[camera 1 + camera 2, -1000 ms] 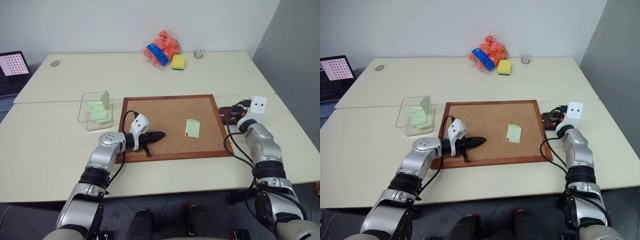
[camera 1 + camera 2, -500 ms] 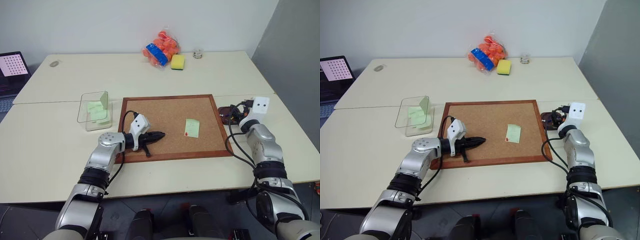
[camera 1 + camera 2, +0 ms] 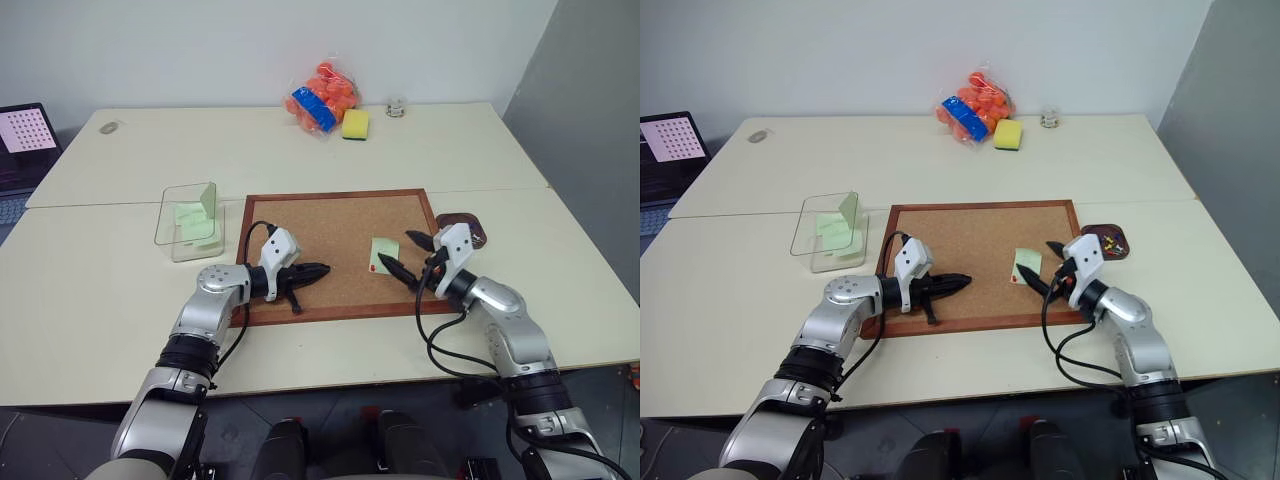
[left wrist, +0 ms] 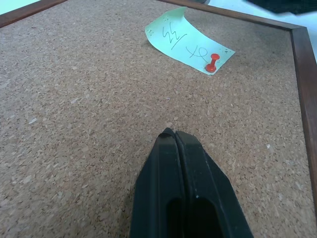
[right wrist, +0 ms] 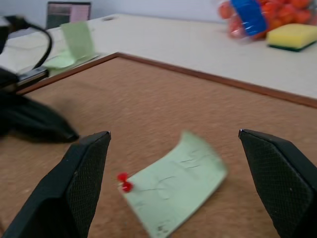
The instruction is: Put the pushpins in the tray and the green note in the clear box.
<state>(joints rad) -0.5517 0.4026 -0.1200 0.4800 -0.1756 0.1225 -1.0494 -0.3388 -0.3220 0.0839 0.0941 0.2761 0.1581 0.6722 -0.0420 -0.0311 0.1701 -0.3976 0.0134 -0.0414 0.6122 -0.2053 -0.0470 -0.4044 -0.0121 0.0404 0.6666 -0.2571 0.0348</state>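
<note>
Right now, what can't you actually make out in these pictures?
- The scribble on the green note, head views: too small to read.
- The pushpins in the tray, head views: too tiny to count.
- The slips in the clear box, head views: how many overlap is unclear.
- The small object beside the yellow sponge: too small to identify.

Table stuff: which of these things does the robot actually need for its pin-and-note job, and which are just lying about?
Needed:
pale green paper note on the cork board
red pushpin holding it down
dark reddish-brown tray with pins inside
clear plastic box

Lying about:
yellow sponge
bag of orange balls
laptop
</note>
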